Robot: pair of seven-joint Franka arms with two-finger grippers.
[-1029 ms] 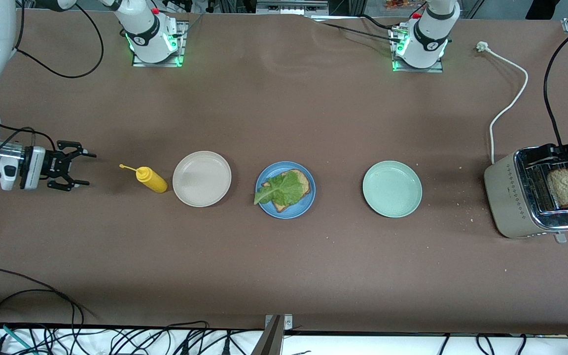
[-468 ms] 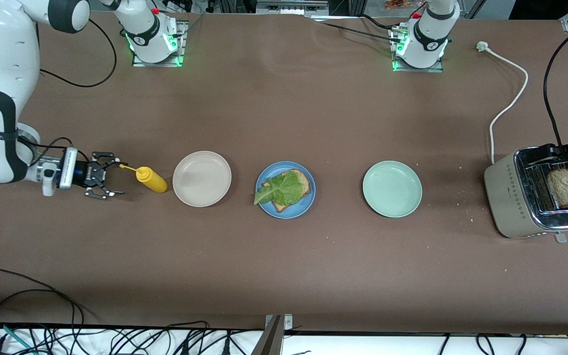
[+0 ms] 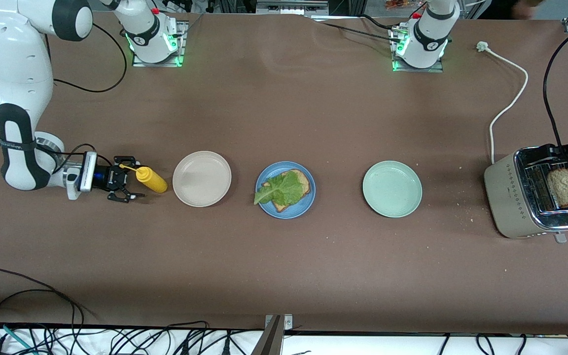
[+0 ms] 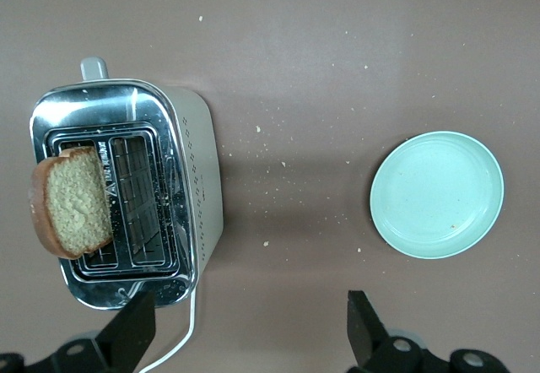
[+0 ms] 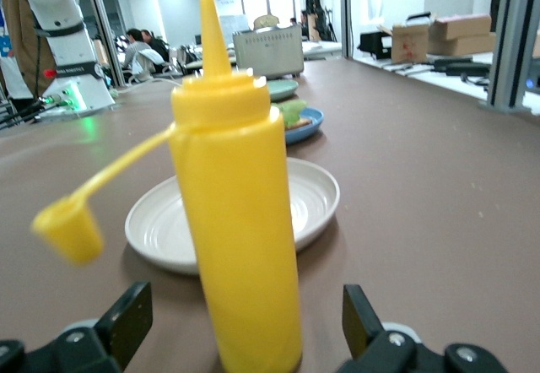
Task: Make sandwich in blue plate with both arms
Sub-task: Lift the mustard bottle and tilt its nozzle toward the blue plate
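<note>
The blue plate [image 3: 264, 203] sits mid-table and holds one toast slice [image 3: 303, 182] with a lettuce leaf [image 3: 281, 190] on it. A second toast slice [image 3: 563, 187] stands up out of the toaster [image 3: 511, 197] at the left arm's end. My left gripper [image 4: 249, 331] hangs open above the table beside the toaster, holding nothing. My right gripper [image 3: 127, 186] is low at the right arm's end, open. Its fingers [image 5: 126, 318] flank the base of a yellow squeeze bottle [image 5: 236, 221] without touching it.
A beige plate [image 3: 201, 178] lies between the bottle [image 3: 152, 180] and the blue plate. A pale green plate [image 3: 392, 189] lies between the blue plate and the toaster. The toaster's white cord [image 3: 511, 103] runs toward the arm bases. Crumbs are scattered near the toaster.
The right arm has swung toward the middle of the table, bringing its open gripper from well clear of the yellow bottle up around it. The left arm has not moved.
</note>
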